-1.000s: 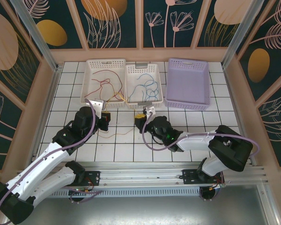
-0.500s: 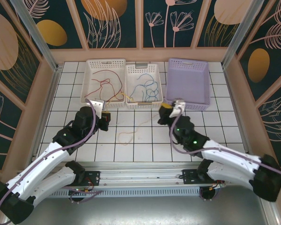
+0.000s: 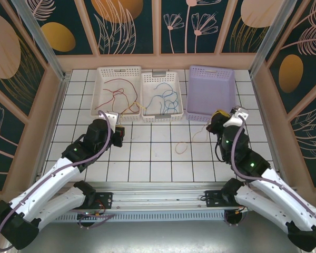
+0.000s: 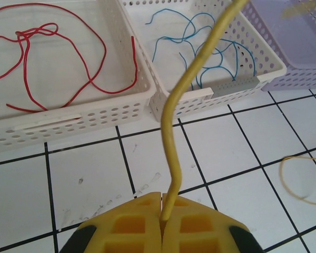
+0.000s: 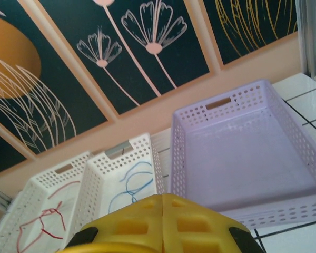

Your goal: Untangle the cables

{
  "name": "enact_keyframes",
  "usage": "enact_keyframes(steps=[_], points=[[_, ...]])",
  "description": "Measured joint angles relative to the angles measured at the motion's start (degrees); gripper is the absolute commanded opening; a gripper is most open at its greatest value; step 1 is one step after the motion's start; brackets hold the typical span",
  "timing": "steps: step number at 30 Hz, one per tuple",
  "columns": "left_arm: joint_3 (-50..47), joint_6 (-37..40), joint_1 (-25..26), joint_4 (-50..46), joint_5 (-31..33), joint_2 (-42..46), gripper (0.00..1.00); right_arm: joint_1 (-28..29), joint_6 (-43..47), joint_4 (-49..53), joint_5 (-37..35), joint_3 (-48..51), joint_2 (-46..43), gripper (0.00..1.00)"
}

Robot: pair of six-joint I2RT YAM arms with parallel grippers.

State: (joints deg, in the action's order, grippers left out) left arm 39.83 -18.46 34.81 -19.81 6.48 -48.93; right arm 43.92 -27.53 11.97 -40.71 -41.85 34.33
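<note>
Progress: thin red wires (image 3: 116, 94), thin blue wires (image 3: 167, 97) binned | your left gripper (image 4: 161, 197) pinches thin yellow wire (image 4: 167, 126), unsorted | right gripper (image 5: 162, 199) closed, load unclear

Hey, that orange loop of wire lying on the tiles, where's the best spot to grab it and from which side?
Take the orange loop on its near curve, where the strand lies alone on a bare tile. Come straight down from above, fingers either side of the strand: it looks thin and flat on the tiles, so a sideways approach would likely slide over it.
</note>
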Motion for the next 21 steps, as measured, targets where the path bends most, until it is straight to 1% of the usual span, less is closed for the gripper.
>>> enact_keyframes(steps=[4, 7, 10, 14, 21], points=[[0.0, 0.0, 0.0, -0.11, 0.0, -0.09, 0.0, 0.0, 0.68, 2.16, 0.26, -2.84, -0.42, 0.0], [0.0, 0.0, 0.0, -0.13, -0.02, -0.42, 0.0, 0.0, 2.6, 2.97, 0.96, -6.47, 2.32, 0.0], [0.0, 0.0, 0.0, -0.13, -0.02, -0.74, 0.0, 0.0, 5.22, 4.07, 1.81, -12.04, 6.86, 0.0], [0.0, 0.0, 0.0, -0.13, -0.04, -1.38, 0.0, -0.28, 9.29, 5.35, 3.15, -21.92, 14.1, 0.0], [0.0, 0.0, 0.0, -0.15, -0.07, -1.66, 0.0, -4.39, 15.13, 7.43, 7.5, -39.39, 26.05, 0.0]])
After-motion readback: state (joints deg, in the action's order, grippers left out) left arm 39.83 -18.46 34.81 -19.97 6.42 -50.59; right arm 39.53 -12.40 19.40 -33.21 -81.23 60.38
